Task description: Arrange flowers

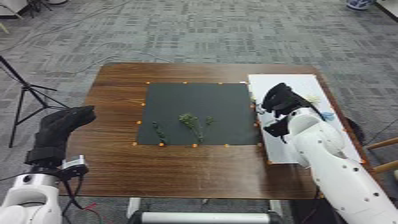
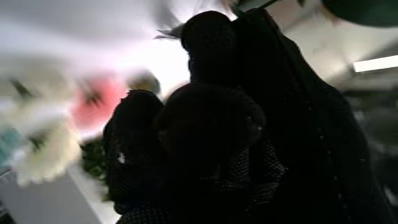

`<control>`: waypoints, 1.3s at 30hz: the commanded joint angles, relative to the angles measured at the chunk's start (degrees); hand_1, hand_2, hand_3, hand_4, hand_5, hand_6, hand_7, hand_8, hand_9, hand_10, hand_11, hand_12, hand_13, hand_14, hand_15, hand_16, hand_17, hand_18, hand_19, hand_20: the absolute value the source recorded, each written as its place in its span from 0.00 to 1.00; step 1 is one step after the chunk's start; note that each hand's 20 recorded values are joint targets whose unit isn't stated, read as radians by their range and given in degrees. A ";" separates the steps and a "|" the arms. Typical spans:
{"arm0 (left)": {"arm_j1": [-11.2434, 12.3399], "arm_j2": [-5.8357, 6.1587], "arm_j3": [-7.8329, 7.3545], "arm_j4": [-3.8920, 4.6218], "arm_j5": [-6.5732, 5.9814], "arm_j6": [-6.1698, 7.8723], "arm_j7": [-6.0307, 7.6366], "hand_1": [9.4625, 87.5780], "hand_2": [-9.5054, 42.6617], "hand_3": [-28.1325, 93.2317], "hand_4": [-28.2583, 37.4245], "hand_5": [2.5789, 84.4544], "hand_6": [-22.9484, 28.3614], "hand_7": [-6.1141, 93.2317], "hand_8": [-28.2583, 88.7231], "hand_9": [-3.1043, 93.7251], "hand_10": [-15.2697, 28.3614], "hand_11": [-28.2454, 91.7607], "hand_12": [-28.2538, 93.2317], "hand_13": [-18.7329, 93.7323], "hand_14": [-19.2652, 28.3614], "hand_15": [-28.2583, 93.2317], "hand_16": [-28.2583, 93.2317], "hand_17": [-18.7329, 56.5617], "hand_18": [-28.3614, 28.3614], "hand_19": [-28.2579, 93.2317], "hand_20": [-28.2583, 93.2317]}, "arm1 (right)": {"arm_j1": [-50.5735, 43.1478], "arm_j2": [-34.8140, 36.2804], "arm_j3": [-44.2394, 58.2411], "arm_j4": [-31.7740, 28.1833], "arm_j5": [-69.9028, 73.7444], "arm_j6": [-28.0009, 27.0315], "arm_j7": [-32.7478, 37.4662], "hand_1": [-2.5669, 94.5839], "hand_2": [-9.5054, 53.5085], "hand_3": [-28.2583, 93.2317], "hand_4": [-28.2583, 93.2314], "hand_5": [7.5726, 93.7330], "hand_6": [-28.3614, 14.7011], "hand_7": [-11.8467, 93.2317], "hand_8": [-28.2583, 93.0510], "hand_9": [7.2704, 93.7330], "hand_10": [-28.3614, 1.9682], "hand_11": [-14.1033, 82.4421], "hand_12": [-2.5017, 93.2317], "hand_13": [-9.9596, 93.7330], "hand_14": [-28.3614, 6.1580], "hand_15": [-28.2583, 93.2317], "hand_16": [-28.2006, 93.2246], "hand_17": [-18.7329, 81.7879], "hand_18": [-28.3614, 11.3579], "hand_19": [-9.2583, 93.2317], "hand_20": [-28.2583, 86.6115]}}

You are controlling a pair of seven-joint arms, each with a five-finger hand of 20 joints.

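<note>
You have a dark mat (image 1: 191, 97) lying on the brown bench (image 1: 204, 172), with orange marks along its border. You find the green sprigs on the mat's near half: a bushy, branching sprig (image 1: 188, 121) around its middle and a slimmer sprig (image 1: 158, 131) to the left of that, apart from it.

You have a white sheet (image 1: 280, 155) just beside the mat, on its right. Your right hand (image 1: 284, 102) is above this sheet, near the mat's right edge; it is nearly closed, but you cannot tell whether it is gripping a stem. To the mat's right you also see a blue flower (image 1: 329, 116); the right wrist view shows you a pink flower (image 2: 95, 105) and cream flowers (image 2: 46, 155).

Your left hand (image 1: 64, 122) is well apart from the mat, on its left by the bench's edge, nearly closed. Farther left of the mat you have a black tripod (image 1: 24, 89) on the floor.
</note>
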 commanded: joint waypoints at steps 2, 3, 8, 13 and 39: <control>-0.18 -0.12 0.04 -0.33 -0.13 -0.68 -0.24 0.23 0.18 0.79 0.07 0.64 0.47 0.26 0.17 0.58 0.68 0.42 0.35 0.54 0.77 0.46 0.25 0.28 0.77 0.41 0.42 | -0.34 -0.07 0.21 -7.65 -0.47 -2.13 -4.24 0.72 0.00 0.68 0.18 0.71 0.56 0.44 0.44 0.96 0.55 0.36 0.53 1.00 0.77 0.67 0.53 0.90 0.58 0.99 0.63; -0.18 -0.15 0.04 -0.34 -0.12 -0.77 -0.18 0.23 0.18 0.79 0.07 0.64 0.47 0.26 0.17 0.58 0.68 0.42 0.35 0.54 0.77 0.46 0.25 0.28 0.77 0.41 0.42 | -0.55 -0.12 -0.38 -8.16 -0.64 -2.43 -4.53 0.72 0.00 0.69 0.18 0.71 0.56 0.44 0.44 0.96 0.55 0.36 0.53 1.00 0.77 0.67 0.53 0.90 0.58 0.99 0.63; -0.42 -0.29 0.26 -0.26 0.20 -1.17 -0.20 0.23 0.18 0.79 0.07 0.64 0.47 0.26 0.17 0.58 0.68 0.42 0.35 0.53 0.77 0.46 0.25 0.28 0.77 0.41 0.42 | -1.88 -0.19 -2.92 -10.10 -0.82 -4.62 -5.84 0.72 0.00 0.69 0.18 0.71 0.56 0.44 0.43 0.96 0.55 0.36 0.53 1.00 0.77 0.67 0.52 0.90 0.58 0.99 0.63; 0.28 -0.38 -0.12 -0.45 -0.24 -0.82 -0.01 0.23 0.18 0.79 0.07 0.64 0.47 0.26 0.17 0.57 0.67 0.42 0.35 0.53 0.76 0.46 0.25 0.28 0.77 0.41 0.42 | -2.64 0.07 -5.67 -11.26 -1.11 -5.56 -6.47 0.71 0.00 0.70 0.18 0.71 0.56 0.45 0.43 0.96 0.55 0.36 0.53 1.00 0.77 0.67 0.52 0.90 0.58 0.99 0.63; 0.05 -0.93 0.44 -0.36 0.00 -1.63 -0.19 0.23 0.18 0.79 0.08 0.64 0.47 0.26 0.17 0.57 0.68 0.41 0.35 0.53 0.77 0.46 0.25 0.27 0.77 0.40 0.42 | -3.93 -1.71 -7.25 -8.56 -8.59 -12.30 -4.48 0.70 0.00 0.71 0.18 0.70 0.56 0.47 0.42 0.97 0.56 0.34 0.52 1.00 0.76 0.67 0.52 0.90 0.59 0.99 0.62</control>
